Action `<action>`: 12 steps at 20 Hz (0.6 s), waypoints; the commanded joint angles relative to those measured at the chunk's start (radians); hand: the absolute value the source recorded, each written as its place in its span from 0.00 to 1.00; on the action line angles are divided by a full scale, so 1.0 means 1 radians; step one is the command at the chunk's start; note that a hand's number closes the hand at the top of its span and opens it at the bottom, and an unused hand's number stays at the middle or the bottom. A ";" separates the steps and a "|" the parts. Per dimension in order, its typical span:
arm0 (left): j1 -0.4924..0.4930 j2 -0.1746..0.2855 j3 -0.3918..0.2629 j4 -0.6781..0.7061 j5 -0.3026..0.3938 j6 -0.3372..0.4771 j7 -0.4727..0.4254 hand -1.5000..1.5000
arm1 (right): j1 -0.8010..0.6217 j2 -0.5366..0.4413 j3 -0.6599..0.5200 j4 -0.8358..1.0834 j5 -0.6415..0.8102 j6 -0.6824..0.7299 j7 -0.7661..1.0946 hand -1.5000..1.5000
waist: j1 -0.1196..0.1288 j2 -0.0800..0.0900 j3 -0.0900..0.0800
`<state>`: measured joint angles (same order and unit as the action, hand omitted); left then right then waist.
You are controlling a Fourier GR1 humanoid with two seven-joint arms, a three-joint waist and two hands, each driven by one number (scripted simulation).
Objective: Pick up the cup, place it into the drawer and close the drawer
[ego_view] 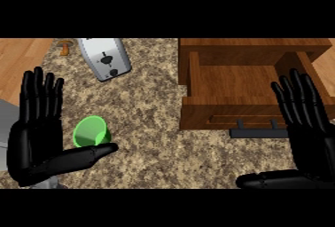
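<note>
You have the green cup (90, 131) on the speckled counter (157, 150), left of the open wooden drawer (226, 82) and well apart from it. Your left hand (33, 142) is open with its fingers straight up, and its thumb reaches out just under the cup; you cannot tell whether they touch. Your right hand (314, 137) is open too, fingers up, over the drawer's right side near its dark handle (256, 132), and a silver toaster (104, 57) lies beyond the cup.

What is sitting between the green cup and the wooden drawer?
Nothing sits there. In the head view, only bare speckled counter runs from the green cup to the open drawer.
</note>
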<state>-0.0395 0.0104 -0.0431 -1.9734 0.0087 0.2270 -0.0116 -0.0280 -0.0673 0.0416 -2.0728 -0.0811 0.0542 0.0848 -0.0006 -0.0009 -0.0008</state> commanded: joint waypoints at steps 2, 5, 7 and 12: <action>-0.021 -0.010 -0.030 0.018 -0.017 0.048 0.016 0.00 | -0.080 -0.029 -0.082 0.093 -0.061 0.039 -0.009 0.00 | 0.001 0.001 0.001; -0.041 -0.010 -0.049 0.048 0.008 0.068 0.007 0.00 | -0.041 -0.011 -0.047 0.093 -0.026 0.044 -0.046 0.00 | 0.000 0.001 0.001; -0.008 -0.010 -0.028 0.031 -0.003 0.053 -0.006 0.00 | -0.084 0.004 -0.032 0.115 -0.001 0.020 -0.031 0.00 | 0.002 0.001 0.001; -0.006 -0.009 -0.002 0.111 0.012 0.045 -0.047 0.00 | -0.165 -0.014 -0.055 0.000 -0.034 -0.026 0.169 0.00 | 0.003 0.001 0.000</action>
<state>-0.0767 0.0077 -0.0457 -1.8902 0.0220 0.2780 -0.0273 -0.0850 -0.0708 0.0072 -2.0625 -0.1034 0.0652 0.1340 -0.0005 -0.0004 0.0001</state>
